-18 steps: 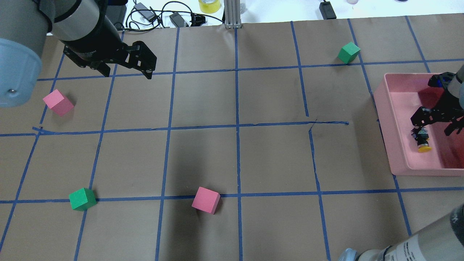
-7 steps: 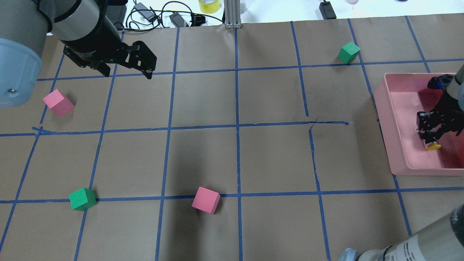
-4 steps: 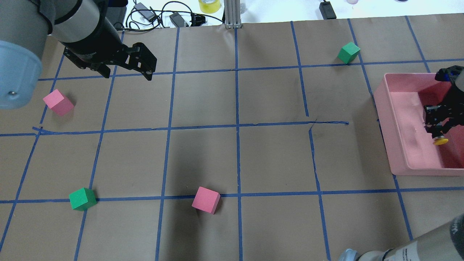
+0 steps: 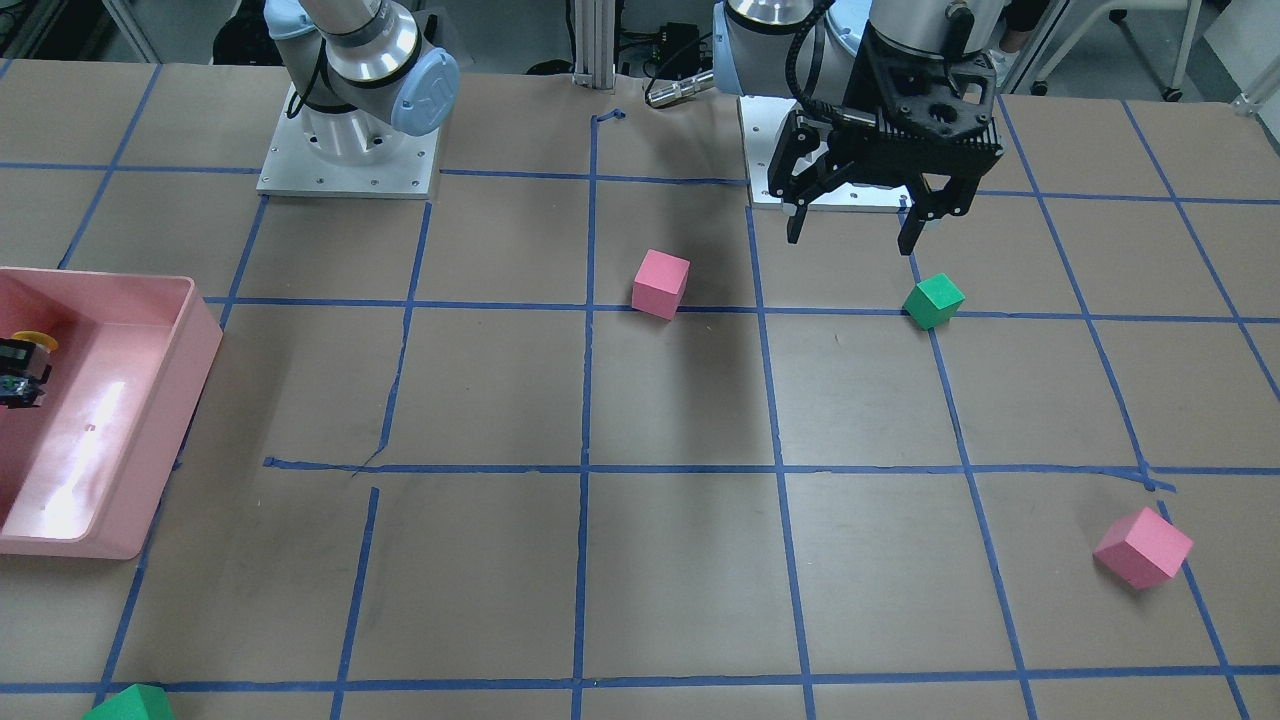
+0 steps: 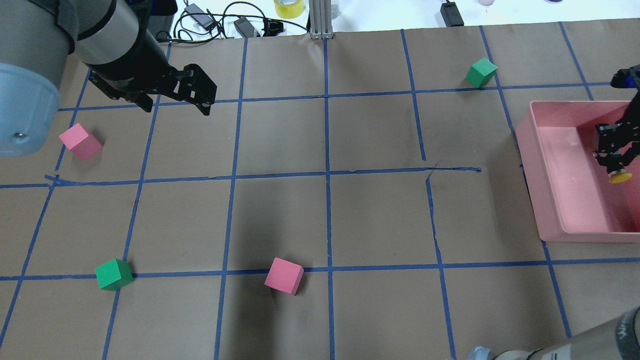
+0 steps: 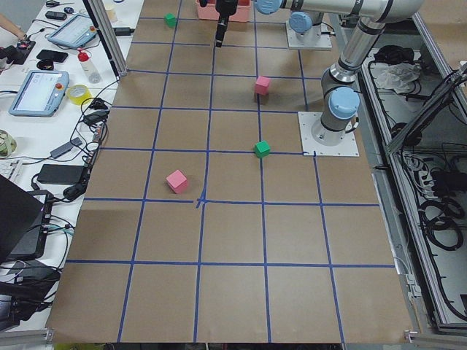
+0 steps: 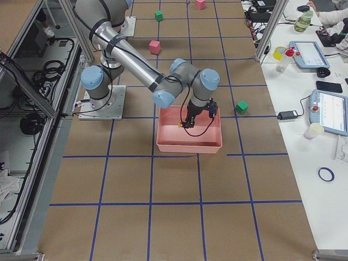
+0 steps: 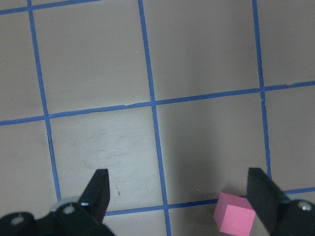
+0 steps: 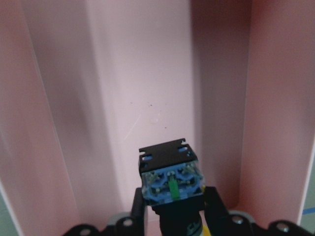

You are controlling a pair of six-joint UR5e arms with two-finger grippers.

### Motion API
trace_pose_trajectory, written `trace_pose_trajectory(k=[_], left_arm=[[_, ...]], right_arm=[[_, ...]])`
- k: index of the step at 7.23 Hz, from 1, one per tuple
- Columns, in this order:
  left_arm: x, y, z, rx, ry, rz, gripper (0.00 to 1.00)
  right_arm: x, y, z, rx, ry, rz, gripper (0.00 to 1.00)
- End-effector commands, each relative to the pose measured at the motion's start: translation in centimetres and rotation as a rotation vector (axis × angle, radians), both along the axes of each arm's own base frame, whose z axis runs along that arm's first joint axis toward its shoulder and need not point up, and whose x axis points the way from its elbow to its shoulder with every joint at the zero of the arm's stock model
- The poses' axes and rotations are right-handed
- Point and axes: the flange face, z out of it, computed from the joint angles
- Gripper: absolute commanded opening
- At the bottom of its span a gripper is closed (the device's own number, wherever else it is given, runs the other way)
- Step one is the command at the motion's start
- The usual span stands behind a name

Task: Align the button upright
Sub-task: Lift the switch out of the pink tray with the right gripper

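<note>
Held by the right tool [image 5: 614,165], the button [image 5: 620,176] sat nearer the pink bin's [image 5: 531,165] far wall in the overhead view than 0.6 s earlier. The fingers [image 9: 212,206] were clamped on its black body. Its long axis ran across them, yellow cap toward the robot, contact block away from it. Farther off, the left tool [image 5: 176,107] hung spread wide above the counter [image 5: 370,210].

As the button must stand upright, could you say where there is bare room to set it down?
The tray floor is bare between the right gripper, holding the button, and the wall facing the table's middle. That middle is bare too, from tray to pink cube. Tight only around the gripper.
</note>
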Motion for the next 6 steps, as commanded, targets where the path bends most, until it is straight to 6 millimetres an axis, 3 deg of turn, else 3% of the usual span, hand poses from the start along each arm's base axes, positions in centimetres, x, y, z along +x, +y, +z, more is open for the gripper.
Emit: trace_pose_trajectory(k=[1, 4, 6], left_arm=[[0.0, 0.0, 0.0, 0.0, 0.001, 0.0, 1.0], [0.0, 0.7, 0.5, 0.045, -0.002, 0.006, 1.0], [0.1, 1.2, 0.6, 0.06, -0.004, 0.008, 1.0]], right_arm=[[2.8, -1.9, 3.6, 0.024, -0.016, 0.054, 0.0], [10.7, -1.8, 6.5, 0.031, 0.003, 0.019, 0.0], [18.5, -2.1, 7.8, 0.002, 0.031, 0.049, 0.0]])
